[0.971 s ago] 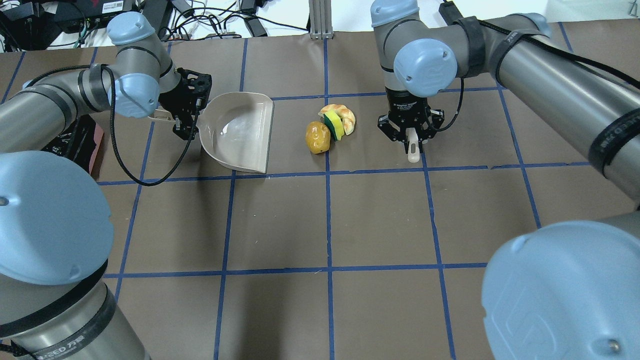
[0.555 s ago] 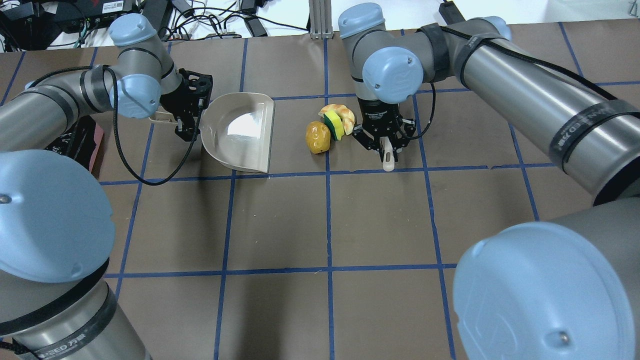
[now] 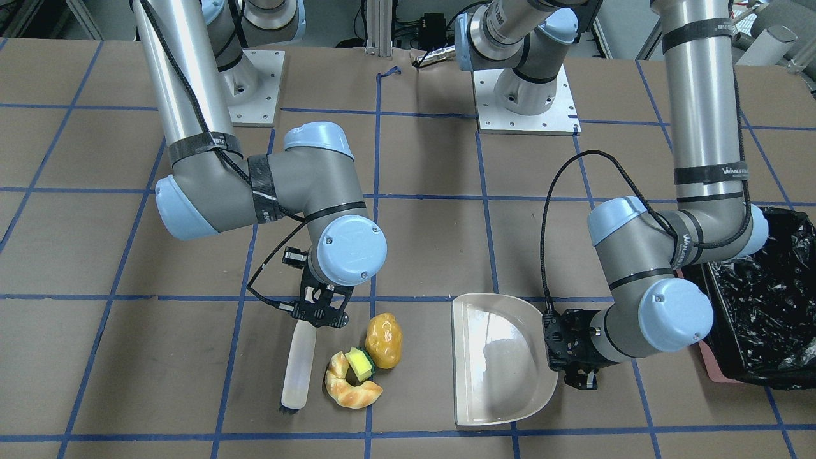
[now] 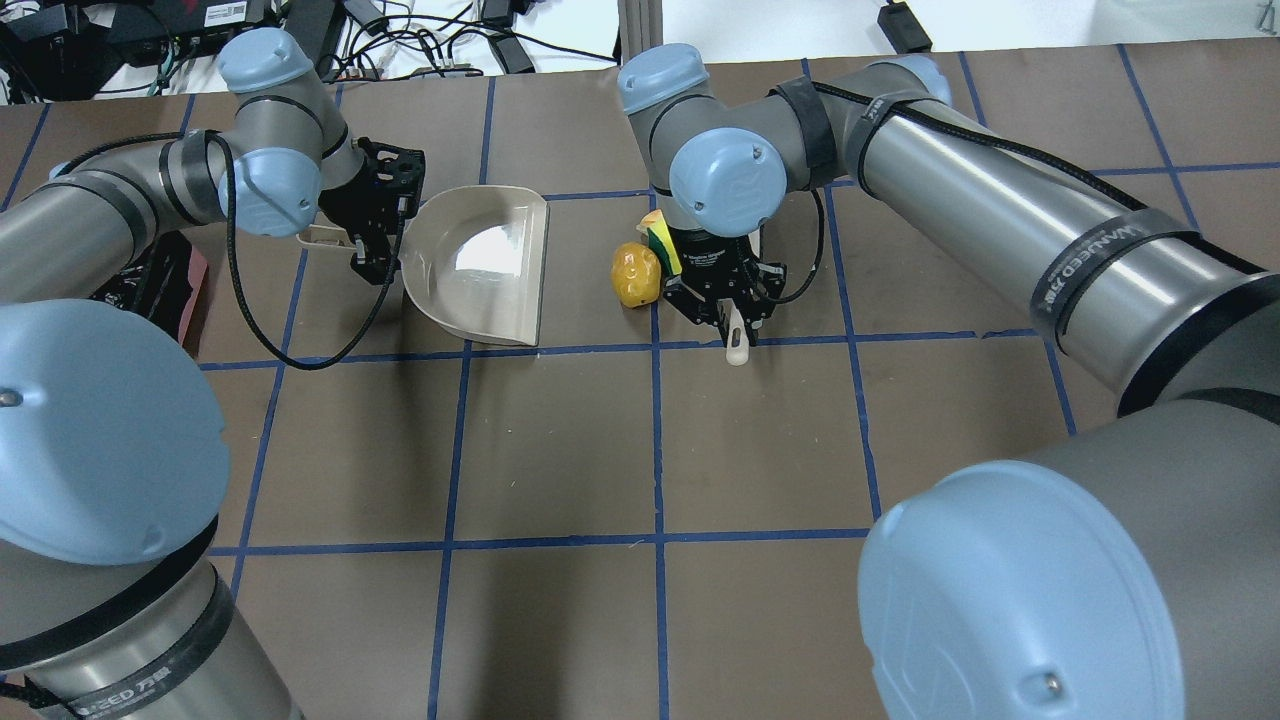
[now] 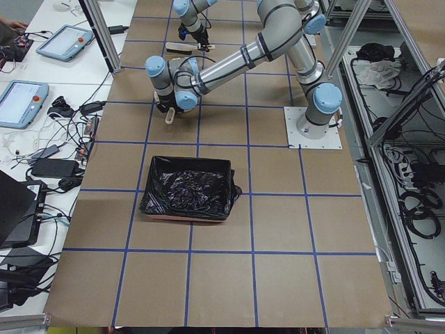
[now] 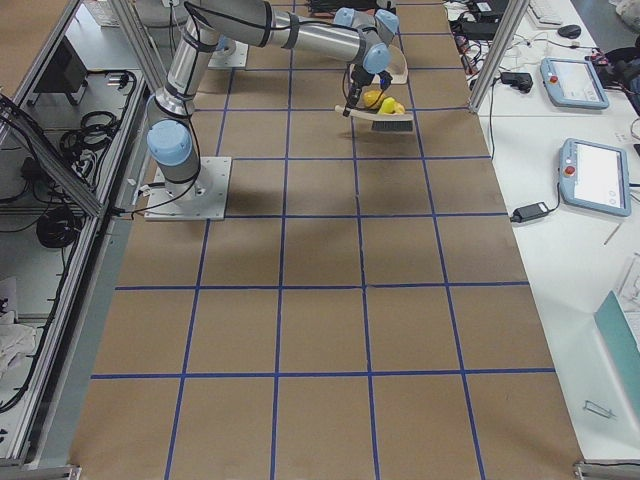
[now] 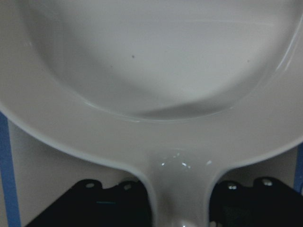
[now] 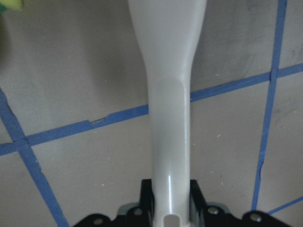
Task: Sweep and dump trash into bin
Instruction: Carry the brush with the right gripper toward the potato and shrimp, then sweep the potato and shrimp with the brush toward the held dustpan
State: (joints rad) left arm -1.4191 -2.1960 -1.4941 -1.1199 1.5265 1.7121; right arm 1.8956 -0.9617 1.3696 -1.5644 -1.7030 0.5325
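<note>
From across the table (image 3: 414, 236), the right gripper (image 3: 319, 317) is pinched on the upper end of a white hand brush (image 3: 299, 370), whose dark bristles sit low at its far tip. Just beside the brush lies the tan croissant (image 3: 350, 390), with the yellow-and-green sponge (image 3: 361, 363) sitting on its inner curve and the potato (image 3: 384, 340) touching the sponge. Across a strip of bare table stands the beige dustpan (image 3: 497, 363), straight open edge towards the trash, and the left gripper (image 3: 558, 347) is clamped at its rounded back. The bin (image 3: 765, 319) sits well off behind that arm. From overhead the right wrist hides the croissant; the potato and a sliver of sponge show beside it. The left-end view shows the bin on the table, apart from the dustpan (everything else there is too small to judge). The right-end view shows the trash bunched between brush and dustpan. The left wrist camera shows the dustpan's handle squeezed between both fingers. The right wrist camera shows the brush handle gripped likewise, with a sponge corner at the top left.
</note>
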